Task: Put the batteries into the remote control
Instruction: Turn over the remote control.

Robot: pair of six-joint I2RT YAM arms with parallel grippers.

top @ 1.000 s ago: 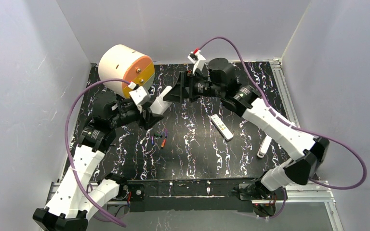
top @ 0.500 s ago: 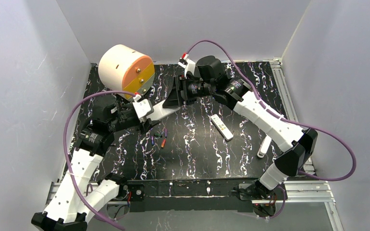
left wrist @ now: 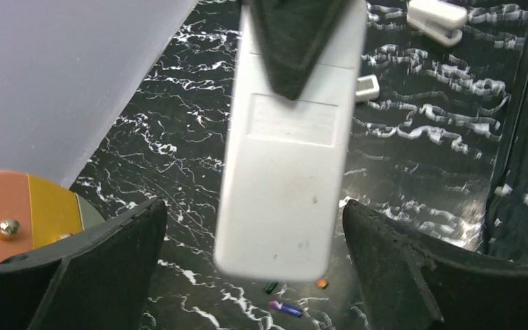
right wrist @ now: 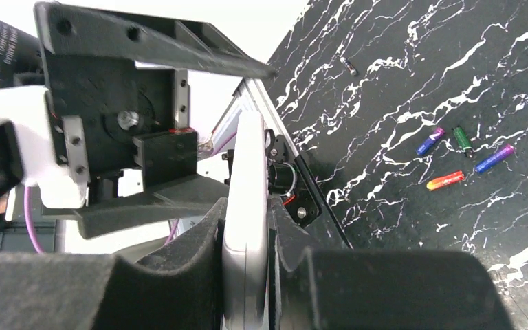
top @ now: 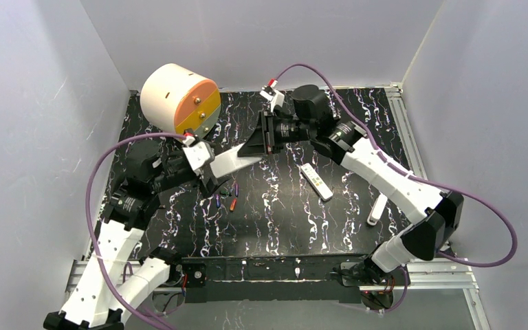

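Tightly, right hand (right wrist: 247, 230) around white remote (left wrist: 285, 172); left hand (left wrist: 249, 220) wide open.

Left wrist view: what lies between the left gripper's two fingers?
The white remote, pinched at its far end by the right gripper; both left fingers stand clear of it.

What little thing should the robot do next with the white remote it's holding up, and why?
Probably close the left gripper on the remote's free end. Its fingers stand wide open on either side, not touching, while only the right gripper pinches the other end. The back panel looks shut, and the batteries lie on the table.
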